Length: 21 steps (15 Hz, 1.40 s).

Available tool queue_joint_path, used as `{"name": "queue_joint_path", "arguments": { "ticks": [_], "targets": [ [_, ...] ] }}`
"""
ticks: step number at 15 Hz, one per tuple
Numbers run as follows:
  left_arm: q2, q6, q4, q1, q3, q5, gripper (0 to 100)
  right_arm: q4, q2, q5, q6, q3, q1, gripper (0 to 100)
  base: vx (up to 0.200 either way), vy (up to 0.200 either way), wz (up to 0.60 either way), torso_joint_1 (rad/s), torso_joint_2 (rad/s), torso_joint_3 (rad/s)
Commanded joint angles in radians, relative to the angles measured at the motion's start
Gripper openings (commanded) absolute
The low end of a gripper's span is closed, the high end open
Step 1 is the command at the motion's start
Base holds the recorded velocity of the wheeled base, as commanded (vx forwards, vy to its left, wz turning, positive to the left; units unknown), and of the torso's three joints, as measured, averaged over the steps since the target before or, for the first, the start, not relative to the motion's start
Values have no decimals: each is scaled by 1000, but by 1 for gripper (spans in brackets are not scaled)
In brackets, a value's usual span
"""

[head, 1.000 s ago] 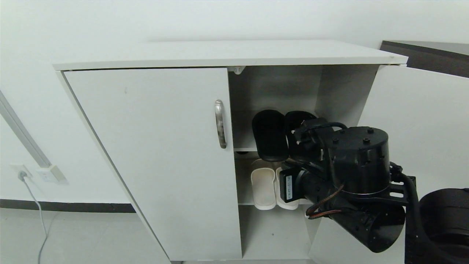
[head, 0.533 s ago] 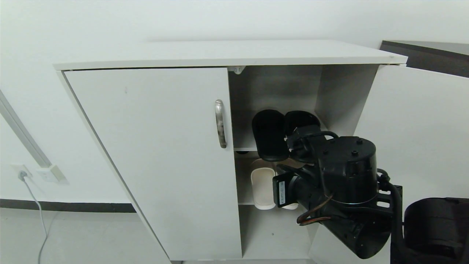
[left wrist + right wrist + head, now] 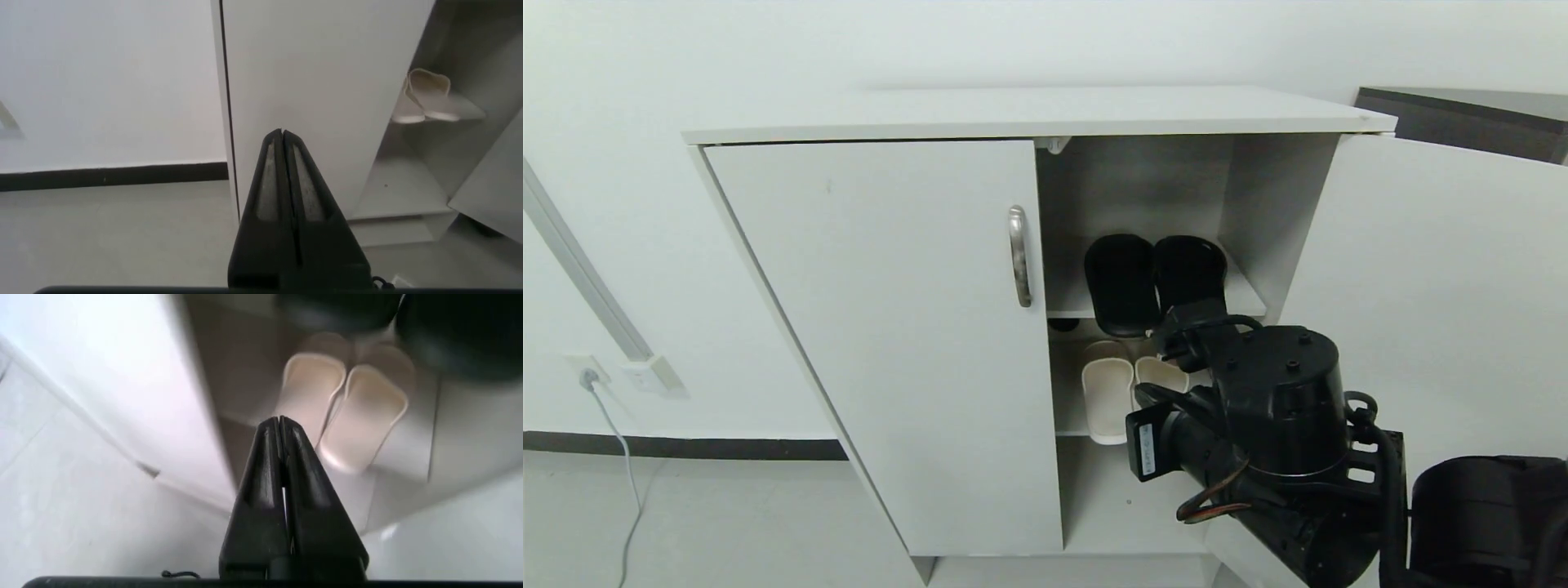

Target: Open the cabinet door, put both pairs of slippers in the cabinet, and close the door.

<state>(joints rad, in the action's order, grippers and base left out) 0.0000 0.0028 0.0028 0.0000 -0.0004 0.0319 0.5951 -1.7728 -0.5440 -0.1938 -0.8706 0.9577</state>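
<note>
The white cabinet [image 3: 1029, 110] has its left door [image 3: 890, 327] shut and its right door [image 3: 1421, 286] swung open. A black pair of slippers [image 3: 1152, 278] lies on the upper shelf. A white pair of slippers [image 3: 1107, 390] lies on the shelf below, also seen in the right wrist view [image 3: 359, 416] and the left wrist view [image 3: 429, 90]. My right arm [image 3: 1258, 408] hangs in front of the open half, below the slippers. My right gripper [image 3: 282, 422] is shut and empty, outside the cabinet, facing the white pair. My left gripper [image 3: 282, 135] is shut and empty, low before the left door [image 3: 327, 82].
A metal handle [image 3: 1018, 255] runs along the shut door's inner edge. The open door [image 3: 498, 188] juts out on the right. A wall socket with a cable [image 3: 584, 377] is at the left. Bare floor [image 3: 122, 237] lies in front of the cabinet.
The head camera has drawn back, so the cabinet looks a little smaller and shifted. My right arm has pulled out of the cabinet and sunk lower, uncovering the black and white pairs.
</note>
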Motion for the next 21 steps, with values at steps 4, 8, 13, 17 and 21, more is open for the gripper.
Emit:
{"name": "queue_joint_path", "arguments": {
  "ticks": [4,8,13,17,21],
  "targets": [
    [0,-1,0,0,0,0,0,0,-10,-1,2,12,0,0,-200,0,0,0,4,5],
    [0,-1,0,0,0,-1,0,0,-13,-1,2,15,0,0,-150,0,0,1,1,2],
    [0,-1,0,0,-1,-1,0,0,-13,-1,2,18,0,0,0,0,0,0,0,0],
    [0,-1,0,0,-1,-1,0,0,-13,-1,2,22,0,0,0,0,0,0,0,0],
    [0,-1,-1,0,0,-1,0,3,-13,-1,2,22,0,0,0,0,0,0,0,0]
  ]
}}
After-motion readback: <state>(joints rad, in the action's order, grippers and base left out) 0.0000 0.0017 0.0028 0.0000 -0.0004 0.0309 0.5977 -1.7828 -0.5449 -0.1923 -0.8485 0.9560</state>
